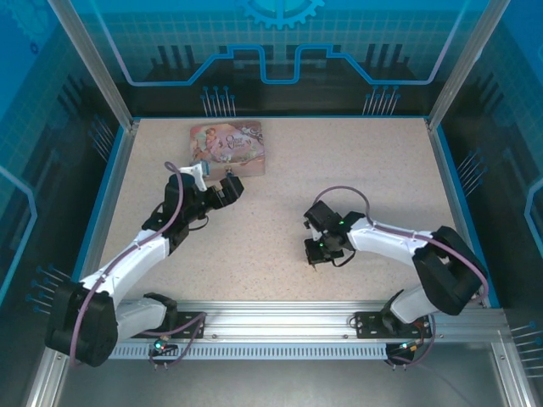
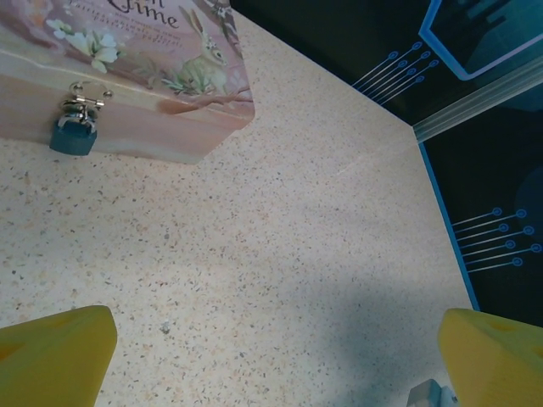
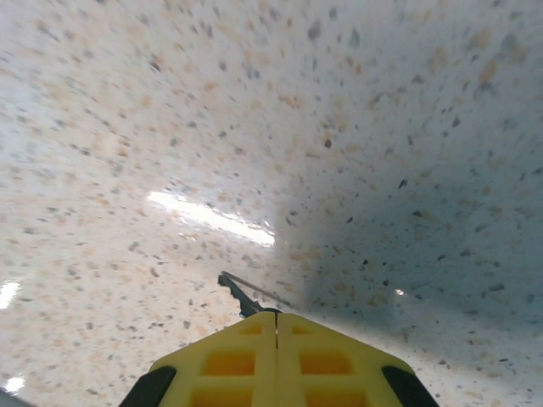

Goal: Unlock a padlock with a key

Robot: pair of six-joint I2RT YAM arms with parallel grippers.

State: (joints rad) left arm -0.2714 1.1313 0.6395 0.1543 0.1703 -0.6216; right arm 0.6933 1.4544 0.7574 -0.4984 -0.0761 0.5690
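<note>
Near the far edge of the surface (image 1: 382,170), left of its middle, lies the pink tin (image 1: 226,146), lid up. From the left wrist, the padlock (image 2: 74,136) hangs on the silver hasp (image 2: 83,100) at the tin's near wall. Its thin shackle is on top and its blue body below, so its long axis runs upright against that wall. Whether the body's bottom touches the surface is hard to tell. From above, the padlock is small but can be made out at the tin's near wall.

Just in front of the tin, the left gripper (image 1: 222,188) hovers with its jaws spread wide and nothing between them. In its own camera the 2 yellow fingers (image 2: 51,352) sit at opposite bottom corners, both cut off by the frame, and the padlock is well apart from them, up at the left.

Right of the surface's middle, toward the near edge, the right gripper (image 1: 316,256) points down close to the surface. In its wrist view the gripper (image 3: 276,326) is closed, its 2 fingers pressed together on the key (image 3: 242,298). Only a short dark end of the key sticks out past the fingertips, angled up and to the left in that view, low over the surface. The rest of it is hidden between the fingers. The speckled surface beyond is blurred, with a bright glare streak and a shadow on the right.
</note>
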